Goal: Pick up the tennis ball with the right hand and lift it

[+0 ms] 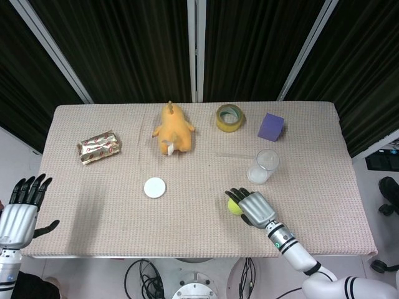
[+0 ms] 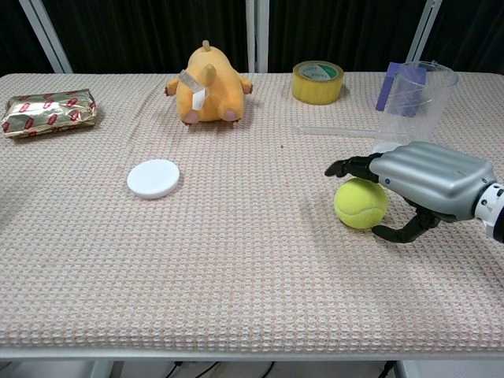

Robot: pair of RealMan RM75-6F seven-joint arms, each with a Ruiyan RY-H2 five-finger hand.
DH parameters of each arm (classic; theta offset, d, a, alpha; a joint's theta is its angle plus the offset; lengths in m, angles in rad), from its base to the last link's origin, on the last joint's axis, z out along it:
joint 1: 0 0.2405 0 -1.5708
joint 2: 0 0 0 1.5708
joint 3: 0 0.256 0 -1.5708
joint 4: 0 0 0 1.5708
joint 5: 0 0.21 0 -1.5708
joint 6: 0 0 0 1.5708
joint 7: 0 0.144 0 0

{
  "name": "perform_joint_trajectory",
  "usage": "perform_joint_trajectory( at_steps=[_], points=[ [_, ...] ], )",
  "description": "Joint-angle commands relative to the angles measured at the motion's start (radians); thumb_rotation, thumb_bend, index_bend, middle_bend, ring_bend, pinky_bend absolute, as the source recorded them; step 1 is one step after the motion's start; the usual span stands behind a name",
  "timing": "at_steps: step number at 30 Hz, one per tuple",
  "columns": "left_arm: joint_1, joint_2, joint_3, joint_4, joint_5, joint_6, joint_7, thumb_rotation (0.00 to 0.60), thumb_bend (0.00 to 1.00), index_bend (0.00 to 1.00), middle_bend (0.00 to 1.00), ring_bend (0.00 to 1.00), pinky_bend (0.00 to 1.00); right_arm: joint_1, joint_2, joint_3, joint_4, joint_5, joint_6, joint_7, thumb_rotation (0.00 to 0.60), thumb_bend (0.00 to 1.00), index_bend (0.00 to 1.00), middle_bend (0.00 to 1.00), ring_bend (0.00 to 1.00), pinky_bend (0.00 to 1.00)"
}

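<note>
The yellow-green tennis ball [image 1: 234, 207] [image 2: 360, 203] rests on the woven tablecloth near the front right. My right hand [image 1: 255, 208] [image 2: 425, 181] arches over it from the right. Its fingers [image 2: 350, 167] reach across the top of the ball and the thumb [image 2: 398, 231] curls in low at the ball's near right side. The hand cups the ball but I see no firm grip, and the ball stays on the cloth. My left hand [image 1: 19, 212] hangs off the table's front left corner with fingers spread, holding nothing.
A clear plastic cup [image 1: 265, 165] [image 2: 421, 94] stands just behind the right hand. Further back are a purple block [image 1: 270, 126], a tape roll [image 1: 229, 118] and an orange plush toy [image 1: 173, 129]. A white disc [image 1: 154, 187] and a foil snack packet [image 1: 98, 147] lie to the left.
</note>
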Motion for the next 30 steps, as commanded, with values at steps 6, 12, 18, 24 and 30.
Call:
perform_joint_trajectory(
  at_steps=[6, 12, 18, 24, 30],
  points=[
    [0.001, 0.001, 0.000, 0.001, -0.004, -0.002, -0.007, 0.600, 0.08, 0.02, 0.00, 0.00, 0.00, 0.000, -0.033, -0.009, 0.057, -0.057, 0.061, 0.062, 0.600, 0.39, 0.59, 0.51, 0.52, 0.81],
    [0.006, 0.003, 0.001, 0.002, -0.004, 0.003, -0.012, 0.600, 0.08, 0.02, 0.00, 0.00, 0.00, -0.008, -0.012, -0.007, 0.050, -0.137, 0.150, 0.148, 0.600, 0.40, 0.65, 0.55, 0.56, 0.81],
    [0.010, 0.006, 0.000, -0.003, -0.005, 0.007, -0.019, 0.600, 0.08, 0.02, 0.00, 0.00, 0.00, -0.032, 0.072, 0.029, -0.049, -0.234, 0.313, 0.199, 0.600, 0.42, 0.65, 0.56, 0.56, 0.81],
    [0.009, 0.005, 0.001, 0.000, 0.002, 0.009, -0.017, 0.600, 0.08, 0.02, 0.00, 0.00, 0.00, -0.059, 0.146, 0.110, -0.097, -0.248, 0.452, 0.244, 0.600, 0.41, 0.65, 0.56, 0.56, 0.81],
    [0.003, 0.006, 0.002, 0.000, 0.005, 0.000, -0.015, 0.600, 0.08, 0.02, 0.00, 0.00, 0.00, -0.034, 0.200, 0.195, -0.079, -0.096, 0.383, 0.275, 0.600, 0.40, 0.65, 0.55, 0.56, 0.81]
  ],
)
